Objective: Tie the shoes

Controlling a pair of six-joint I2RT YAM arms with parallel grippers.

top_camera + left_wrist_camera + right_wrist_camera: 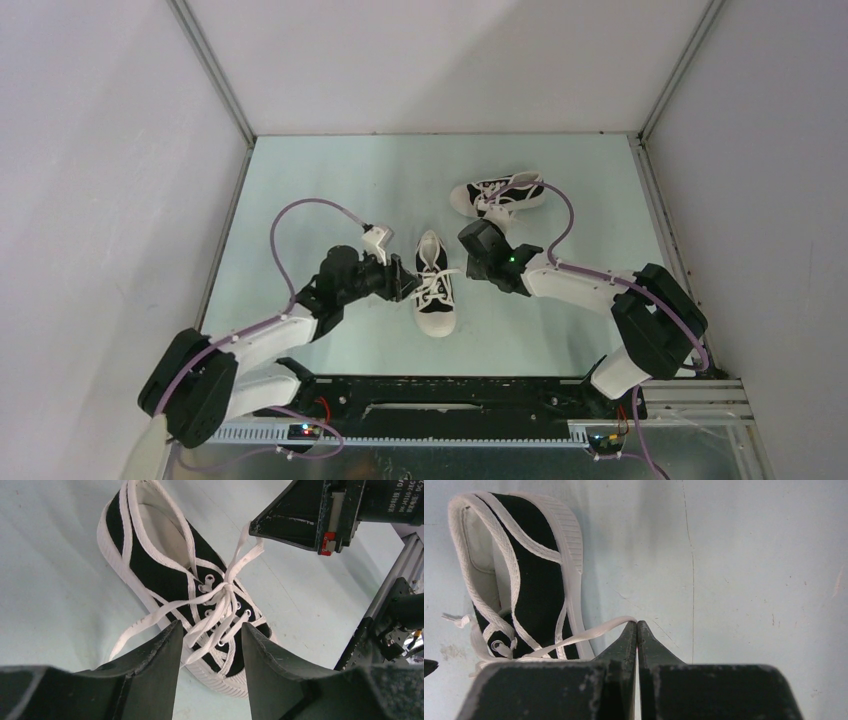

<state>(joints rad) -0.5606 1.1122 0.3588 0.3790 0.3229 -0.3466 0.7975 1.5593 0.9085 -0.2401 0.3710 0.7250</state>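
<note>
In the overhead view, two black shoes with white toes are seen on the pale table (330, 190). The near shoe (437, 305) lies at the middle with its toe toward the arms. The far shoe (497, 192) is set behind it to the right, lying crosswise. The left fingers (408, 286) are placed just beside the near shoe's left side, at the lacing. The right fingers (467, 262) are held near its right side. How either pair stands cannot be told from this view.

In the left wrist view, the left fingers (152, 670) are shown parted, with nothing clamped between them. The toe end of the near shoe (165, 575) and its criss-crossed lacing are seen through the gap; whether the tips touch the shoe cannot be told. One lace (244, 547) is drawn up from a crossing at the top eyelets to the right fingers (292, 520), which are pressed together on it above the shoe. The other lace end (135, 630) is draped loose over the shoe's side onto the table.

In the right wrist view, the right fingers (624, 647) are seen closed tip against tip, with the flat white lace (591, 632) pinched at the tips. The near shoe (536, 580) lies to the left of the fingers, apart from them and joined to them only by that lace. Bare table (749, 580) is seen ahead and to the right.
</note>
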